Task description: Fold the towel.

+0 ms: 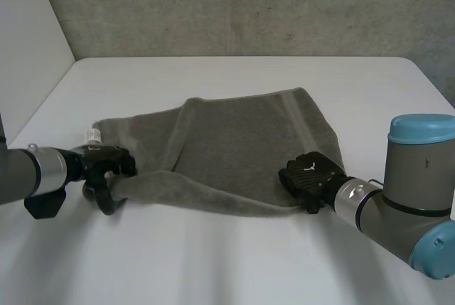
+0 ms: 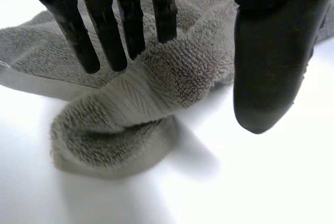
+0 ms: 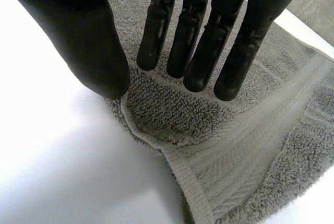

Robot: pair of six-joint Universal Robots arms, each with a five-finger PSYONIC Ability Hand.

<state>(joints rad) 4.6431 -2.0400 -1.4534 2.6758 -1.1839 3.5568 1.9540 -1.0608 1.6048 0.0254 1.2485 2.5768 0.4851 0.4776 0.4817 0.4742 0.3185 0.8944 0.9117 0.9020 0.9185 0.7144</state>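
Grey towel lies rumpled on the white worktop. The left hand rests straight fingers on the towel's left near corner, thumb apart. The right hand, fingers straight, presses the towel's right near corner.

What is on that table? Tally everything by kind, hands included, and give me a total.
grey towel: 1
black robot hands: 2, the left hand and the right hand
white table: 1
Total: 4
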